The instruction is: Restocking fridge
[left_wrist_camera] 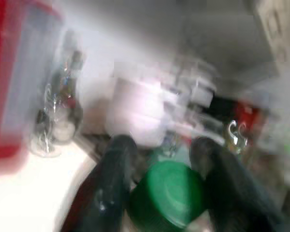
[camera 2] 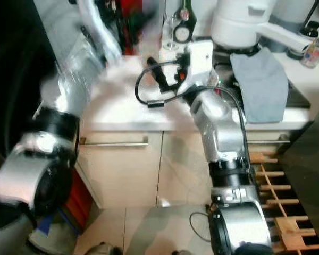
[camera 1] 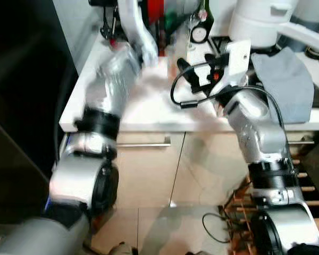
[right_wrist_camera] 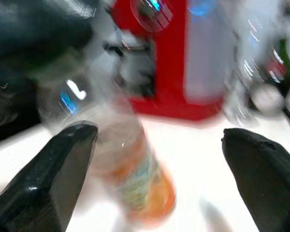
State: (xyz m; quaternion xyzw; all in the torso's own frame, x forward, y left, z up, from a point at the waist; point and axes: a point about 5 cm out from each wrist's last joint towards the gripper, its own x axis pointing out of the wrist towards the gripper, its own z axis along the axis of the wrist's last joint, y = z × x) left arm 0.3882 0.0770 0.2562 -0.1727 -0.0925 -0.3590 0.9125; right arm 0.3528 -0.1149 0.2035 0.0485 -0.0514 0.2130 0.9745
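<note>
Both arms are up over the white table (camera 1: 149, 114), reaching toward the clutter at its far edge.

Left claw (left_wrist_camera: 159, 159): its two black fingers straddle a bottle with a green cap (left_wrist_camera: 166, 193), cap sitting between them. The view is blurred, but they are gripping it. That bottle looks like the restock item, held up over the table by its cap.

Right claw (right_wrist_camera: 159, 140): spread wide, holding nothing. The same bottle, clear with an orange label (right_wrist_camera: 130, 174), hangs from the left claw ahead of it, nearer its one finger (right_wrist_camera: 53, 169), not touched. The spread fits lining up for a grab.

A grey cloth (camera 1: 284, 85) and a white kettle-like pot (camera 1: 260, 21) sit far right, out of the way.

Risk: tight cluster of glassware near the green-cap bottle, easy to knock.
</note>
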